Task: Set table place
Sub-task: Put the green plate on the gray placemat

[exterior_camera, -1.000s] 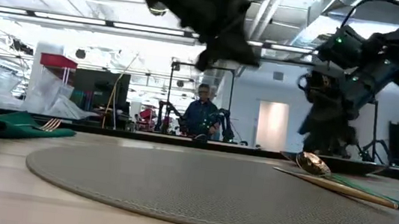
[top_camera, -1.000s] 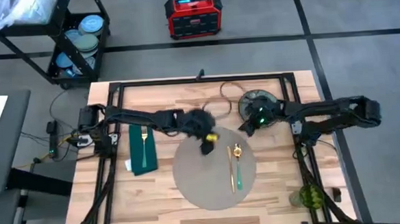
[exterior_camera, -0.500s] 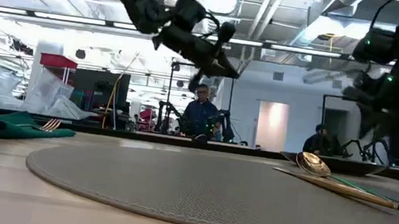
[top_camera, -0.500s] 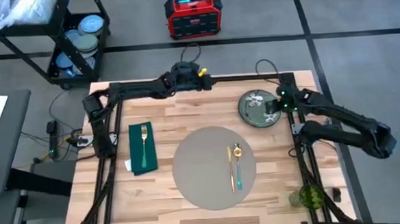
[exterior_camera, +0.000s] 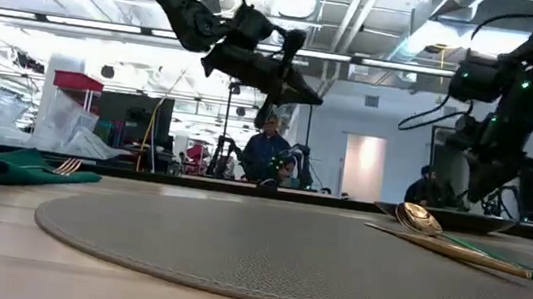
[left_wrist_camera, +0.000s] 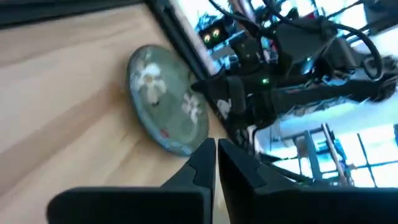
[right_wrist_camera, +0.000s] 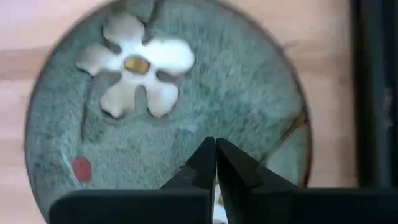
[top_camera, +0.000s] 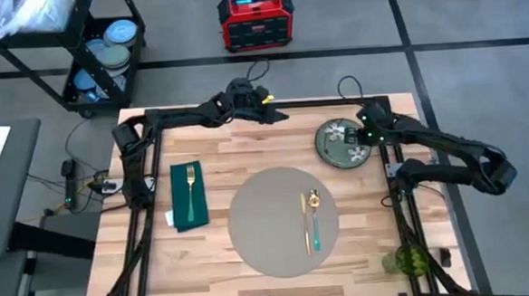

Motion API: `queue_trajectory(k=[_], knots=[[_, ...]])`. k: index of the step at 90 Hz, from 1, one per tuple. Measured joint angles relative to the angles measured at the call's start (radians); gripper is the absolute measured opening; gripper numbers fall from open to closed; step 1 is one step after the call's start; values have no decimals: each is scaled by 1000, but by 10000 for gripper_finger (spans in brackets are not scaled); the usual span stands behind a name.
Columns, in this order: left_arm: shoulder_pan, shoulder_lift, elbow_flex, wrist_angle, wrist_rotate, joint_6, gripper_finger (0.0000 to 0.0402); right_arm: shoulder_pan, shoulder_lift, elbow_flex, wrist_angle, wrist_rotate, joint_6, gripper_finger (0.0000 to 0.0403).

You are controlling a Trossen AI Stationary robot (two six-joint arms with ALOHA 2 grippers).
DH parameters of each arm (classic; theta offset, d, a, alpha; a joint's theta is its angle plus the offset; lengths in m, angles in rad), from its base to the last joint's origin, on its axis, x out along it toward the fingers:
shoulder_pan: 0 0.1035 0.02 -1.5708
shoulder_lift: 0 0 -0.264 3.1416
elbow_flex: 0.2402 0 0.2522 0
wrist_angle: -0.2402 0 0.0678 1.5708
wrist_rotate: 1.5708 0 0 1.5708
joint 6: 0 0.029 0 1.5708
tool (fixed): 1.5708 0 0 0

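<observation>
The round grey placemat (top_camera: 277,222) lies in the middle of the wooden table (top_camera: 247,158). A gold knife (top_camera: 306,224) and a teal-handled spoon (top_camera: 314,220) lie on its right half. A grey-green flowered plate (top_camera: 340,144) rests flat at the far right. A fork (top_camera: 190,188) lies on a dark green napkin (top_camera: 189,197) at the left. My left gripper (top_camera: 278,116) is shut and raised over the table's far edge. My right gripper (top_camera: 361,137) is shut and points down over the plate's (right_wrist_camera: 186,93) right part. My right gripper points its shut fingertips (right_wrist_camera: 205,155) down at the plate's face near its right rim (right_wrist_camera: 292,143). I cannot tell whether they touch it.
A green object (top_camera: 411,260) stands at the near right corner. Beyond the far left corner stands a black cart (top_camera: 105,57) of dishes, and a red box (top_camera: 256,20) sits on the floor. In the low view a person (exterior_camera: 268,155) sits in the room behind.
My left gripper has swung from above the placemat's far left rim up to the table's far edge. My right gripper has drawn back from the plate's near left side toward the table's right edge, over the plate's right part.
</observation>
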State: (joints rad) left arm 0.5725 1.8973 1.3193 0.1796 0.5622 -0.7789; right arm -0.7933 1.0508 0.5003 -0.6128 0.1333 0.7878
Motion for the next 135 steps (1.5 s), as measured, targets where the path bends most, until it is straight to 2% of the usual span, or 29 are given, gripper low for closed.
queue_trajectory(k=[19,39,66,83,115,127,135], knots=[[53,0,0,-65,79,38,0,142,187,25,30,65,80,0],[84,0,0,-103,195,82,0,231,435,206,34,97,43,0],[122,0,0,-358,186,271,0,281,738,573,31,19,-137,0],[169,0,0,-501,109,392,0,325,894,779,-25,-23,-244,0],[232,0,0,-615,90,472,0,372,1030,996,-54,-115,-372,0],[247,0,0,-648,83,500,0,380,1035,1027,1,-207,-436,0],[254,0,0,-670,80,504,0,388,1031,1027,23,-208,-434,0]])
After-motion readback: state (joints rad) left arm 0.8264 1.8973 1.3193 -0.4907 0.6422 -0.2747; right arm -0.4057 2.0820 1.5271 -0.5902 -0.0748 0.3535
